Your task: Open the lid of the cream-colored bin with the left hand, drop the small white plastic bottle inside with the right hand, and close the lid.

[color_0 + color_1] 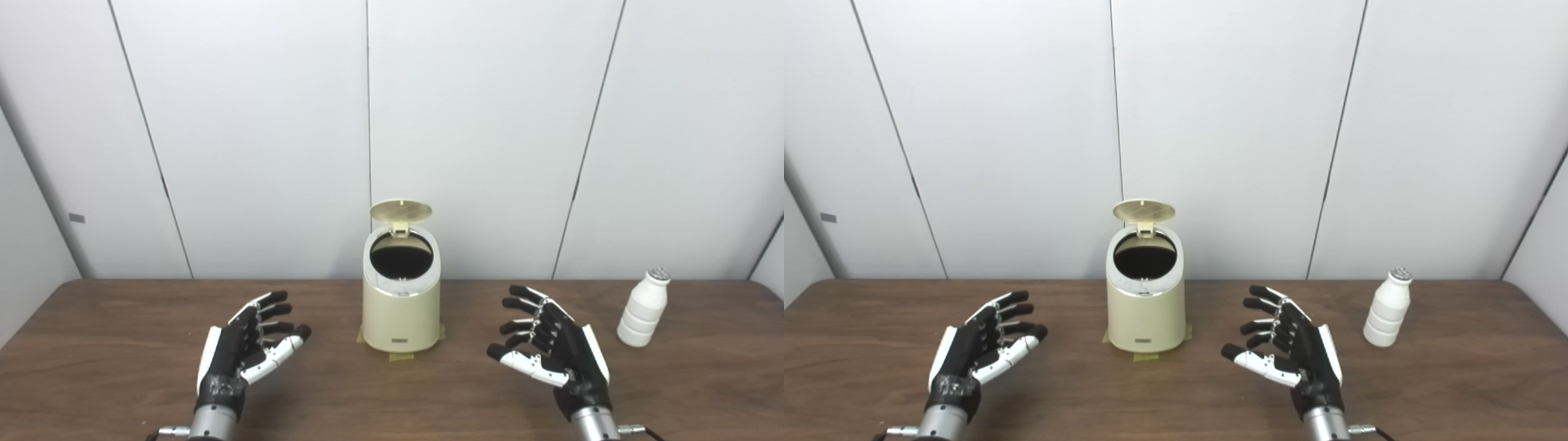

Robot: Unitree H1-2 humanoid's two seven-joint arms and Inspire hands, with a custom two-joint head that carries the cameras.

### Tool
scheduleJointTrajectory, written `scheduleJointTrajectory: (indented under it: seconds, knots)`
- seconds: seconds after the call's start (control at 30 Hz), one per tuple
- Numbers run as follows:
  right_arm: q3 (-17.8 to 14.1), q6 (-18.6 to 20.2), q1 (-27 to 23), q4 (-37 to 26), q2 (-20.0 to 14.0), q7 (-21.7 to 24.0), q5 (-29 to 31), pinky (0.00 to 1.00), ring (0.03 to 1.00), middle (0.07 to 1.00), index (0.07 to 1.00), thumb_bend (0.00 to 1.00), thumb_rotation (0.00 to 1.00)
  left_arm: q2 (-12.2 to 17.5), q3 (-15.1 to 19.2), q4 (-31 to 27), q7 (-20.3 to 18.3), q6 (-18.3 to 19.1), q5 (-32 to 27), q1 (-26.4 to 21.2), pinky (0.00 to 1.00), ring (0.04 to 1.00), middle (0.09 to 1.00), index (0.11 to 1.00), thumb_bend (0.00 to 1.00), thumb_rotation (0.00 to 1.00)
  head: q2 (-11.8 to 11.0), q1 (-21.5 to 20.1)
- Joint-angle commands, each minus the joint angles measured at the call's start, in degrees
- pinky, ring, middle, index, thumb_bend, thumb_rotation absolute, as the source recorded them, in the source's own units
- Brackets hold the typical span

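Note:
The cream-colored bin [401, 306] stands at the middle of the brown table, near the back wall. Its round lid [400, 211] is swung up on the rear hinge, and the dark opening [401, 255] shows. A small white plastic bottle [643, 309] stands upright at the right, apart from everything. My left hand [248, 346] hovers over the table left of the bin, fingers spread, holding nothing. To the bin's right my right hand [551, 349] is also open and empty, with the bottle a short way beyond it to the right.
Yellow tape [401, 355] shows under the bin's base. White wall panels [490, 122] rise just behind the table's back edge. The table's wood surface [392, 404] stretches between the two hands in front of the bin.

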Motion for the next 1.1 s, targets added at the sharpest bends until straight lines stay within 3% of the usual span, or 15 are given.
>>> scheduleJointTrajectory:
  seconds: [0.0, 0.07, 0.2, 0.23, 0.33, 0.5, 0.6, 0.77, 0.93, 1.07]
  knots:
    - [-0.15, -0.73, -3.80, -3.04, -2.16, 2.08, 1.47, 0.46, 0.513, 0.708, 0.741, 0.80, 0.11, 0.83, -0.44, 0.21, -0.74, -4.48, -0.70, -1.92, 0.53, 0.677, 0.755, 0.807, 0.68, 0.22, -0.31, -1.26]
    - [-0.21, 0.71, -5.70, -3.84, -4.70, 3.37, 0.64, 0.49, 0.512, 0.713, 0.741, 0.80, 0.08, 0.93, -0.22, 1.40, -1.22, -5.90, -1.49, -1.79, 0.55, 0.692, 0.759, 0.810, 0.66, 0.19, -0.95, -3.86]
    - [0.26, 2.11, -10.22, -4.21, -9.36, 4.17, -3.94, 0.62, 0.551, 0.726, 0.752, 0.80, 0.12, 1.78, -0.02, 3.27, -1.09, -7.79, -0.96, -2.33, 0.54, 0.687, 0.753, 0.809, 0.62, 0.15, -3.01, -11.05]
    - [0.33, 5.07, -11.96, -6.25, -10.36, 3.97, -5.60, 0.63, 0.551, 0.726, 0.751, 0.80, 0.12, 2.06, 0.22, 3.69, -1.42, -8.11, -1.58, -2.45, 0.54, 0.686, 0.753, 0.810, 0.61, 0.15, -3.47, -12.20]
    - [0.47, 11.14, -15.89, -10.07, -12.58, 3.59, -8.95, 0.54, 0.559, 0.712, 0.733, 0.83, 0.09, 2.70, 0.81, 4.97, -2.02, -8.46, -3.09, -2.86, 0.57, 0.700, 0.764, 0.810, 0.59, 0.13, -5.09, -15.27]
    - [-1.81, 15.49, -22.26, -9.01, -18.48, 3.74, -11.76, 0.48, 0.595, 0.718, 0.724, 0.81, 0.11, 3.55, 1.26, 6.59, -2.76, -9.02, -3.86, -3.46, 0.58, 0.708, 0.779, 0.818, 0.56, 0.05, -7.07, -19.05]
    - [-3.25, 15.59, -24.60, -5.49, -22.75, 3.12, -13.36, 0.59, 0.655, 0.735, 0.727, 0.85, 0.20, 3.66, 1.26, 6.45, -2.32, -7.27, -3.36, -3.68, 0.58, 0.711, 0.773, 0.813, 0.57, 0.05, -7.86, -20.66]
    - [-5.17, 16.94, -26.07, -3.49, -27.60, 1.77, -15.84, 0.66, 0.756, 0.779, 0.747, 0.84, 0.20, 4.24, 1.21, 6.75, -2.75, -7.43, -3.89, -4.12, 0.56, 0.705, 0.767, 0.813, 0.55, 0.03, -8.41, -22.20]
    - [-7.05, 20.81, -24.34, -4.48, -30.14, 2.76, -15.26, 0.68, 0.802, 0.829, 0.792, 0.83, 0.16, 4.66, 1.37, 7.03, -3.78, -7.42, -5.06, -4.38, 0.57, 0.710, 0.773, 0.809, 0.58, 0.10, -8.43, -22.91]
    - [-8.57, 22.43, -21.30, -3.62, -32.15, 4.50, -13.55, 0.72, 0.831, 0.869, 0.849, 0.87, 0.22, 4.81, 1.18, 6.39, -3.86, -7.37, -4.62, -4.15, 0.55, 0.706, 0.770, 0.805, 0.57, 0.06, -8.21, -23.37]
